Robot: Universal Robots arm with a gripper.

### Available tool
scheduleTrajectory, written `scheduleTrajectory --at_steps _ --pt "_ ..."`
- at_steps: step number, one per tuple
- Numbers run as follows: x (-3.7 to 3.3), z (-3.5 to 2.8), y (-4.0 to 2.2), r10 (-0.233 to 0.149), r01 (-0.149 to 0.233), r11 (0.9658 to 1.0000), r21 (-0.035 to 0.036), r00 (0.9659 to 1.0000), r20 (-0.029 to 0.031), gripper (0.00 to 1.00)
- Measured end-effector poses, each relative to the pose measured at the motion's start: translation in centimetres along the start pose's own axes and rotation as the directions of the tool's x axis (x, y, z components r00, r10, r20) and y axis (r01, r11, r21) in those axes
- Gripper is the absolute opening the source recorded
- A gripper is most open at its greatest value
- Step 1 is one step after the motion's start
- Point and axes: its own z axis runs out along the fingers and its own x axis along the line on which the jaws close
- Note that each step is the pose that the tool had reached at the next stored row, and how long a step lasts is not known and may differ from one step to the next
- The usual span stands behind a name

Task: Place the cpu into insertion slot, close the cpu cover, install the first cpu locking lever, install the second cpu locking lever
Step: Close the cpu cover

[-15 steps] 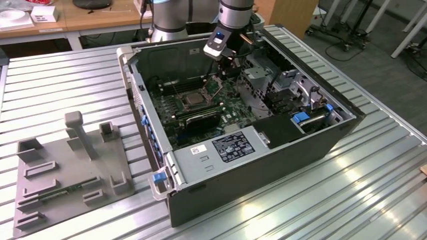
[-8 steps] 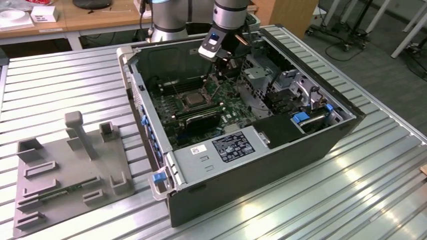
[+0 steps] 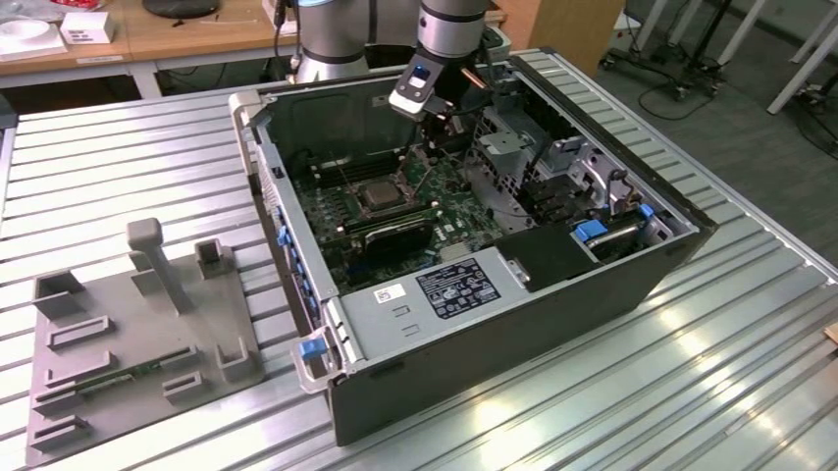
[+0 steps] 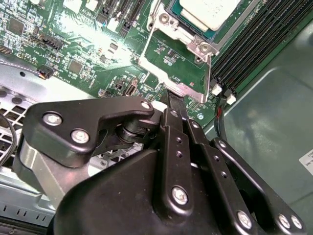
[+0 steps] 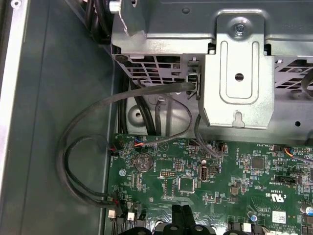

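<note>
The open computer case [image 3: 524, 324] lies on the table with the green motherboard [image 3: 392, 211] inside. In the second wrist view the pale cpu [image 4: 208, 12] sits in the insertion slot [image 3: 384, 196]. The silver cpu cover [image 4: 183, 35] stands open on the gripper's side of it. Whether the locking levers are latched cannot be told. My gripper [image 3: 437, 137] hangs over the board a short way behind the slot, near the drive cage. Its black fingers are shut with nothing between them in both wrist views [image 4: 168, 95] [image 5: 183, 211], and the tip points at the corner of the socket's outer frame.
Long black memory slots [image 4: 249, 44] run beside the socket. A grey metal drive cage [image 5: 234, 73] and looping black cables [image 5: 83, 147] stand close behind the gripper. A grey fixture plate [image 3: 131, 334] rests on the slatted table at the exterior view's left.
</note>
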Motion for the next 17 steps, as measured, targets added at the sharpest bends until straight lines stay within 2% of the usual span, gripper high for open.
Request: scheduleTrajectory --at_steps 5,8,11,17 --pt "0.00 -0.01 -0.07 0.000 0.000 1.0000 0.0000 1.0000 0.0000 0.11" --pt "0.02 -0.02 -0.33 0.000 0.000 1.0000 0.0000 1.0000 0.0001 0.11" --pt "0.03 -0.04 -0.71 0.000 0.000 1.0000 0.0001 1.0000 0.0001 0.11" --pt "0.09 -0.09 -1.88 0.000 0.000 1.0000 0.0000 1.0000 0.0000 0.11"
